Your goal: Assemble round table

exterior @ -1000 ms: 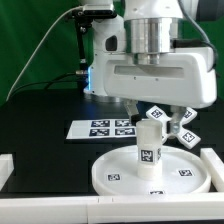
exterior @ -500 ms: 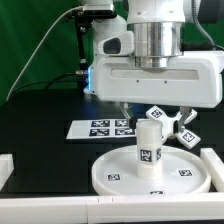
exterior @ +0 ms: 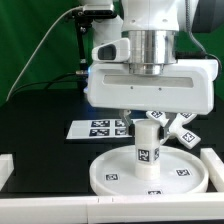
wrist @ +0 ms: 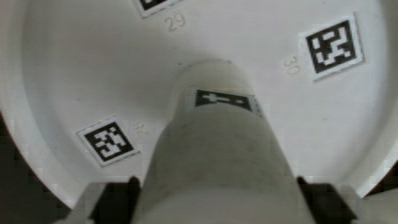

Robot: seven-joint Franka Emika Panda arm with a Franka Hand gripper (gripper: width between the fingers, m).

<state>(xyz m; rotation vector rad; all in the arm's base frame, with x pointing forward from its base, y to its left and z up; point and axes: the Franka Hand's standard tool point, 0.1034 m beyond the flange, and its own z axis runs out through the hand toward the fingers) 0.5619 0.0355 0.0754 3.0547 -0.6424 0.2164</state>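
The white round disc (exterior: 112, 172) lies flat on the black table near the front, and its tagged face fills the wrist view (wrist: 107, 70). The short cylinder leg (exterior: 149, 152) stands upright in the disc's central hub and carries a tag. In the wrist view the leg (wrist: 222, 140) runs up between my fingers. My gripper (exterior: 151, 114) hangs straight over the leg's top. Its dark pads (wrist: 118, 198) stand on either side of the leg, which they squeeze. The cross-shaped base (exterior: 180, 127) lies just behind the disc toward the exterior view's right, partly hidden by my hand.
The marker board (exterior: 103, 127) lies flat behind the disc. White rails stand at the table's left edge (exterior: 5, 168) and right edge (exterior: 213, 162). A green curtain hangs behind, with cables at the back left.
My hand has turned about its vertical axis over the leg and now faces the exterior camera square-on. The leg and disc have shifted slightly left; the base has not moved.
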